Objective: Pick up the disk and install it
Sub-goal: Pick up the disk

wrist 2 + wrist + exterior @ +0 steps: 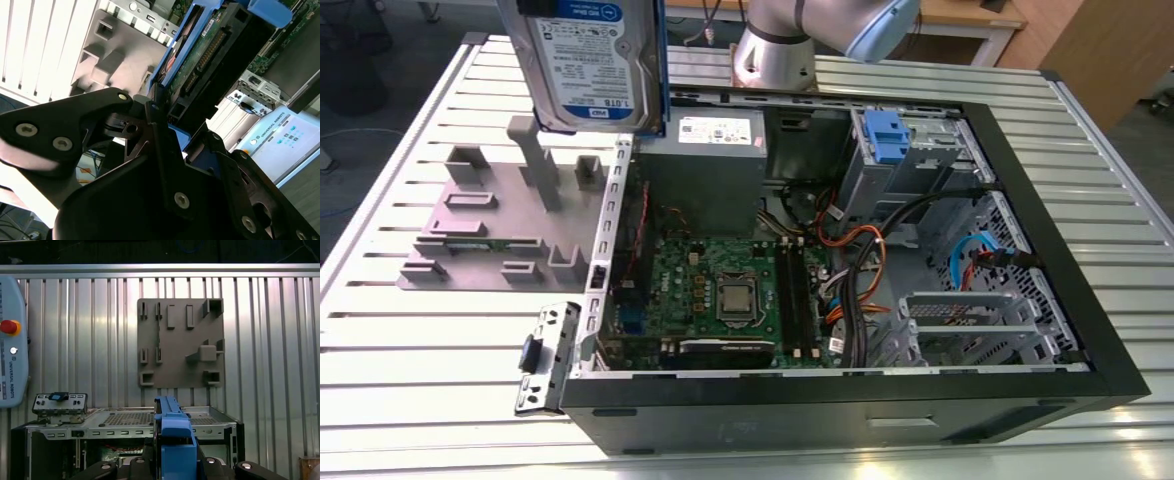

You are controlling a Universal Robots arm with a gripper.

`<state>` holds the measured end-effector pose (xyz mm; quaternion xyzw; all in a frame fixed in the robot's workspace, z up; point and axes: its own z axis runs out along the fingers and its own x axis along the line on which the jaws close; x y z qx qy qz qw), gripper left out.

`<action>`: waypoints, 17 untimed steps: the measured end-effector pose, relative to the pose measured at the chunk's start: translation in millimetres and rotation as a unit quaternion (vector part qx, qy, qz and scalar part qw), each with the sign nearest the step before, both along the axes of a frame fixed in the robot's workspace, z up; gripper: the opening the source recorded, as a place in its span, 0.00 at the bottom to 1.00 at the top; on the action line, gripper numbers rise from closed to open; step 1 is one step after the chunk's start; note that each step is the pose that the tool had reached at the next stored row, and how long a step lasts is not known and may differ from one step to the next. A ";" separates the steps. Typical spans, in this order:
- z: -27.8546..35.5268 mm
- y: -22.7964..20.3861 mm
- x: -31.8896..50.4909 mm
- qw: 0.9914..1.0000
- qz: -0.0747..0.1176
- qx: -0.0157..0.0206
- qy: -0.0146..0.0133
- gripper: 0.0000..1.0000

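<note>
The disk [587, 65] hung upright at the upper left of the exterior view, above the grey fixture plate [494, 215] and just outside the open computer case [1067, 380] on the slatted worktop [400, 340]. In the first wrist view, the tool [175, 462] was clamped on the disk's blue caddy frame. The pickup looked done. The install was not, as the disk was clear of the case, where another blue caddy [886, 135] sat in its bay. The disk's white-and-blue label faced the room, printed side out.
</note>
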<state>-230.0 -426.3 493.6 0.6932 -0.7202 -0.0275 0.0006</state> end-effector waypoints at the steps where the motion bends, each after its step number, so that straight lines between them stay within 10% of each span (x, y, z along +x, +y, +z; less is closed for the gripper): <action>1: -0.1 -0.3 0.0 1.000 0.000 0.000 0.000 0.36; 17: -0.4 -4.3 0.4 1.000 0.000 0.000 0.000 0.36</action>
